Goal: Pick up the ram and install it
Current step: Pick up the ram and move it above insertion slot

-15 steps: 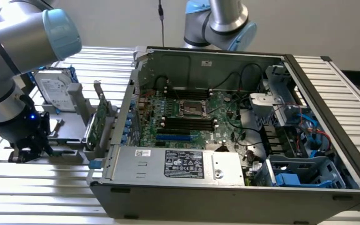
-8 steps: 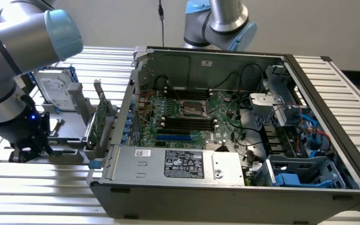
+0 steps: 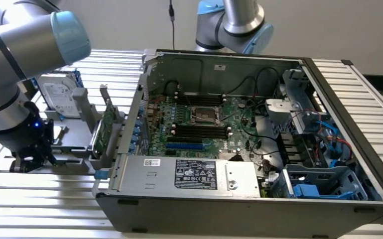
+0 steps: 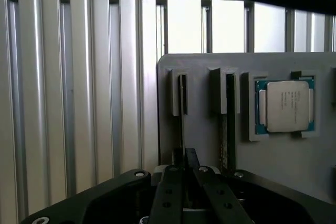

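Observation:
The ram [image 4: 182, 109] stands edge-on in a narrow slot of the grey parts holder [image 4: 278, 166], showing as a thin dark strip. My gripper [image 4: 187, 169] sits right over its near end, both black fingers [image 4: 169, 192] drawn together with the stick pinched between them. In the exterior view the gripper [image 3: 33, 158] is down at the holder [image 3: 71, 142], on the exterior view's left of the open computer case [image 3: 350, 124]. The motherboard's black memory slots [image 3: 201, 131] lie inside the case, apart from the gripper.
A second thin board [image 4: 229, 121] stands in the neighbouring slot, and a silver processor [image 4: 286, 106] lies beside it. A green expansion card [image 3: 102, 130] and a hard drive [image 3: 58, 95] stand on the holder. Another arm [image 3: 236, 25] rises behind the case. Ribbed metal table [image 3: 38, 209] all around.

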`<action>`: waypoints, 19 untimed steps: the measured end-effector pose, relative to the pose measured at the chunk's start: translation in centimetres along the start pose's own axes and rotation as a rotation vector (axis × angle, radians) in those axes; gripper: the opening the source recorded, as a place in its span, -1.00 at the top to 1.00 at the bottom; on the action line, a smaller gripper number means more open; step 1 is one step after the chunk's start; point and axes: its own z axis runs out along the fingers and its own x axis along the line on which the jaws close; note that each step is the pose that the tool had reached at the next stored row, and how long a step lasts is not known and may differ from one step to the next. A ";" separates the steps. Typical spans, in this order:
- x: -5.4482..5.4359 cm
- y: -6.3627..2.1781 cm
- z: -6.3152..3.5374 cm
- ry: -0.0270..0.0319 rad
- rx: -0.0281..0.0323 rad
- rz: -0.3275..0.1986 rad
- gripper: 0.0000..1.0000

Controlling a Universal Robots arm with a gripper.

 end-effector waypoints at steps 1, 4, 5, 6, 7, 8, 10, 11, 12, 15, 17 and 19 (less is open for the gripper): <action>0.0 -0.03 0.00 0.0002 -0.0018 0.003 0.73; 0.0 -0.08 0.00 0.0004 -0.0050 0.012 0.73; 0.0 -0.08 -0.01 0.0005 -0.0057 0.014 0.73; 0.0 -0.09 -0.02 0.0005 -0.0061 0.016 0.73; 0.0 -0.09 -0.02 0.0004 -0.0063 0.018 0.73; 0.0 -0.09 -0.02 0.0002 -0.0065 0.020 0.73; 0.0 -0.09 -0.04 0.0000 -0.0066 0.023 0.73; 0.0 -0.09 -0.06 0.0000 -0.0067 0.024 0.73; 0.0 -0.09 -0.06 -0.0001 -0.0067 0.025 0.73; 0.0 -0.08 -0.10 -0.0002 -0.0069 0.027 0.73; 0.0 -0.07 -0.21 0.0001 -0.0073 0.027 0.73; 0.0 -0.06 -0.38 0.0000 -0.0073 0.027 0.73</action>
